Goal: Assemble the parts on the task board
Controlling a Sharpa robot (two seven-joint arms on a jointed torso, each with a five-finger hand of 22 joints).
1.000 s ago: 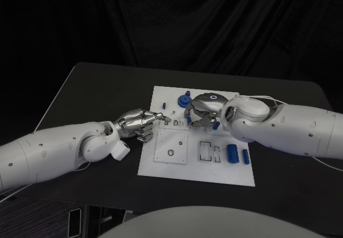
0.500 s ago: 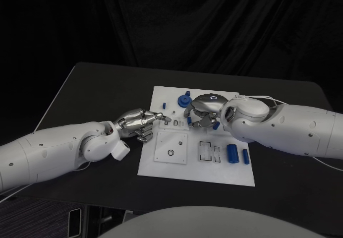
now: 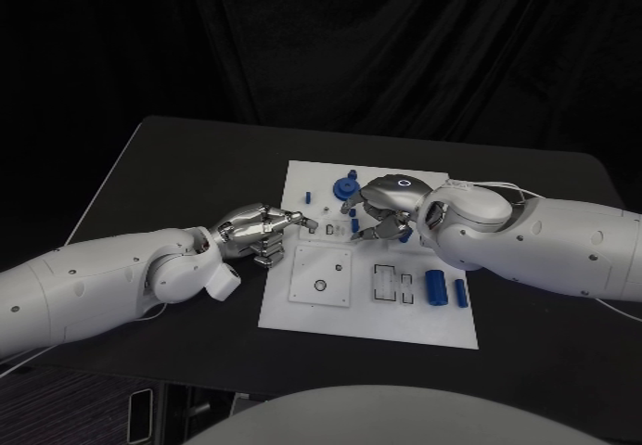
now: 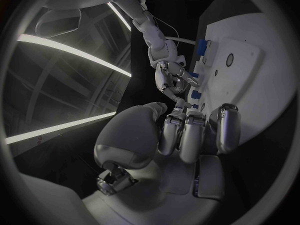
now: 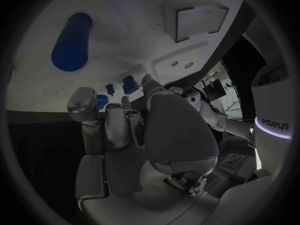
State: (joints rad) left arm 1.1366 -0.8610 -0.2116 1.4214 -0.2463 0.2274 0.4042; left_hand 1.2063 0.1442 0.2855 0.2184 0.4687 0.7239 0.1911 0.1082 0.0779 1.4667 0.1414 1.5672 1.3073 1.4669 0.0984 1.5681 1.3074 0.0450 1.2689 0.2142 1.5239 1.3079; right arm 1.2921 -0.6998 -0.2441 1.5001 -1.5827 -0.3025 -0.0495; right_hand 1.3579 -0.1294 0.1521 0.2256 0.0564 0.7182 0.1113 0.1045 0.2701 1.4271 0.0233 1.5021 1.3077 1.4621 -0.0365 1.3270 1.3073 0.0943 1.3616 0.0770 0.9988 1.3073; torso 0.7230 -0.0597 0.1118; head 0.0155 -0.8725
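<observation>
The white task board (image 3: pixel 402 320) lies mid-table. My left hand (image 3: pixel 261 232) sits at the board's left edge with its fingers curled in and nothing visible in them; its fingertips (image 4: pixel 187 130) are above the board (image 4: pixel 262 85). My right hand (image 3: pixel 381 209) hovers over the board's far middle, fingers curled down. Small blue pieces (image 5: pixel 103 102) lie right by its fingertips (image 5: pixel 84 100); whether one is held is hidden. A blue round part (image 3: pixel 345 188) and a small blue peg (image 3: pixel 306 197) are at the far side. A blue cylinder (image 3: pixel 435 286) and a thin blue piece (image 3: pixel 460 293) lie near the right edge.
A raised white square plate (image 3: pixel 321 276) with holes and a dark slotted frame (image 3: pixel 392 283) occupy the board's near half. Black table (image 3: pixel 174 167) surrounds the board, with its edges close on the left and at the back.
My right hand has shifted slightly up and to the right and turned a little. The left hand has stayed where it was.
</observation>
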